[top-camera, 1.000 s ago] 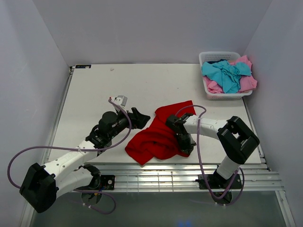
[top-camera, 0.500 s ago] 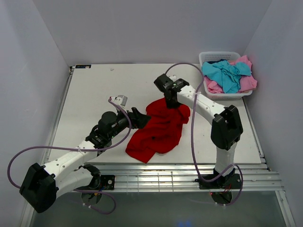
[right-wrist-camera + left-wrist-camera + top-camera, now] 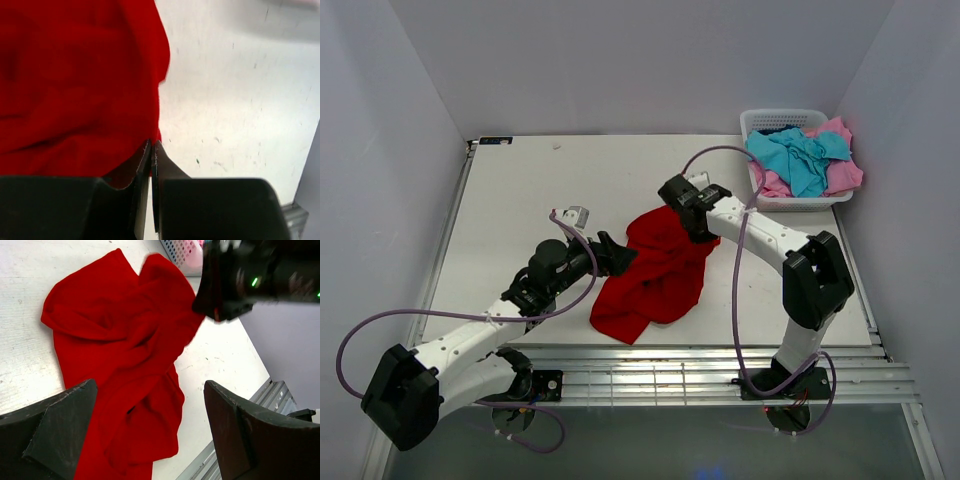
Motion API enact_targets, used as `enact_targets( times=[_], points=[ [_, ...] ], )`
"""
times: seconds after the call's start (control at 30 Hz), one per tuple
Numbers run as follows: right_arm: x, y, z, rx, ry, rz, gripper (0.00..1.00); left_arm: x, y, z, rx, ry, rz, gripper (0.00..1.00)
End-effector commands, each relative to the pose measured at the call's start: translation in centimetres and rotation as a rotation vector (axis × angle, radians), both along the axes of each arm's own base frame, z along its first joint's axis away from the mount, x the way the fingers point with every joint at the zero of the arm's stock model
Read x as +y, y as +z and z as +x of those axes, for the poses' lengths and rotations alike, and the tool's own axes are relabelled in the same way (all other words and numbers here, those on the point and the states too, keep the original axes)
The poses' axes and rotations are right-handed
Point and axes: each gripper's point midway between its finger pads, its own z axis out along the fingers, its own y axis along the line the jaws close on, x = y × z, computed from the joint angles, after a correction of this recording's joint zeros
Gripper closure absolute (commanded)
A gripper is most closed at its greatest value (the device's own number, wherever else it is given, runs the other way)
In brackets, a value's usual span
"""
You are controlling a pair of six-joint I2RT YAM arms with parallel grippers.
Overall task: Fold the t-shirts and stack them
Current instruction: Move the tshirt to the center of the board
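Observation:
The red t-shirt (image 3: 655,275) lies crumpled in the middle of the table, and it also fills the left wrist view (image 3: 120,350) and the right wrist view (image 3: 75,75). My right gripper (image 3: 699,226) (image 3: 152,143) is shut, pinching the shirt's far edge between its tips; it shows as a dark block in the left wrist view (image 3: 232,285). My left gripper (image 3: 623,253) (image 3: 149,390) stands wide open at the shirt's left side, its fingers either side of the cloth, holding nothing. A turquoise t-shirt (image 3: 800,155) and a pink t-shirt (image 3: 842,176) are heaped in the basket.
The white lattice basket (image 3: 756,121) (image 3: 175,252) stands at the table's back right corner. A metal slatted rail (image 3: 700,365) runs along the near edge. Grey walls close in on the left, right and back.
My right arm swung from the shirt's near right side to its far edge, dragging cloth back and bunching the shirt narrower, then shifted slightly right. The left gripper stayed beside the shirt.

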Motion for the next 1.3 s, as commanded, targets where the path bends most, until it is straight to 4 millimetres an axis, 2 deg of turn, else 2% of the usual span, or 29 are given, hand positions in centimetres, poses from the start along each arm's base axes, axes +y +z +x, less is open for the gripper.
enact_targets(
  times=[0.0, 0.03, 0.07, 0.13, 0.17, 0.23, 0.27, 0.3, 0.33, 0.37, 0.43, 0.53, 0.6, 0.7, 0.73, 0.9, 1.2, 1.27],
  points=[
    [-1.7, -2.6, -3.6, 0.071, -0.057, -0.008, 0.92, -0.2, 0.1, -0.1, -0.002, -0.006, -0.009, 0.02],
    [-2.0, -3.3, -4.9, 0.098, -0.059, -0.015, 0.92, -0.1, 0.1, -0.1, 0.0, -0.004, -0.01, 0.02],
    [-2.6, -4.8, -6.7, 0.146, -0.079, -0.022, 0.92, -0.2, 0.0, -0.1, 0.002, -0.005, -0.01, 0.02],
    [-3.0, -5.5, -8.5, 0.185, -0.088, -0.028, 0.92, -0.1, -0.2, -0.1, 0.008, -0.001, -0.009, 0.02],
    [-3.8, -6.4, -10.2, 0.236, -0.106, -0.052, 0.92, -0.2, -0.3, -0.1, 0.01, -0.001, -0.007, 0.02],
    [-4.4, -7.2, -11.6, 0.285, -0.114, -0.087, 0.91, -0.3, -0.4, -0.1, 0.018, -0.003, -0.009, 0.02],
    [-4.9, -7.4, -12.3, 0.309, -0.12, -0.113, 0.86, -0.4, -0.5, 0.0, 0.022, -0.004, -0.008, 0.02],
    [-5.2, -7.5, -12.2, 0.294, -0.136, -0.136, 0.81, -0.5, -0.4, 0.0, 0.024, -0.011, -0.012, 0.02],
    [-5.4, -7.3, -12.0, 0.275, -0.142, -0.144, 0.67, -0.6, -0.5, -0.1, 0.027, -0.016, -0.013, 0.02],
    [-5.4, -7.0, -11.5, 0.247, -0.144, -0.149, 0.59, -0.7, -0.6, 0.0, 0.03, -0.017, -0.013, 0.02],
    [-4.7, -5.8, -10.2, 0.172, -0.151, -0.107, 0.47, -0.9, -0.5, -0.1, 0.029, -0.031, -0.013, 0.02],
    [-3.7, -3.9, -8.1, 0.064, -0.16, -0.036, 0.36, -0.9, -0.5, -0.1, 0.028, -0.034, -0.013, 0.02],
    [-3.2, -3.4, -7.0, 0.016, -0.17, -0.003, 0.35, -0.9, -0.5, -0.2, 0.027, -0.034, -0.013, 0.02],
    [-3.8, -4.3, -6.4, -0.002, -0.197, 0.002, 0.36, -0.9, -0.5, -0.2, 0.028, -0.034, -0.015, 0.02],
    [-3.6, -4.7, -5.6, -0.025, -0.212, 0.03, 0.37, -0.9, -0.7, -0.4, 0.028, -0.037, -0.013, 0.02],
    [-4.1, -8.0, -5.4, -0.012, -0.242, 0.12, 0.41, -0.6, -0.8, -0.6, 0.021, -0.036, -0.01, 0.02],
    [-3.9, -10.2, -5.0, -0.008, -0.266, 0.191, 0.45, -0.5, -0.5, -0.7, 0.014, -0.034, -0.015, 0.02],
    [-3.8, -11.0, -5.5, 0.012, -0.266, 0.214, 0.46, -0.5, -0.6, -0.7, 0.014, -0.036, -0.013, 0.02]
  ],
)
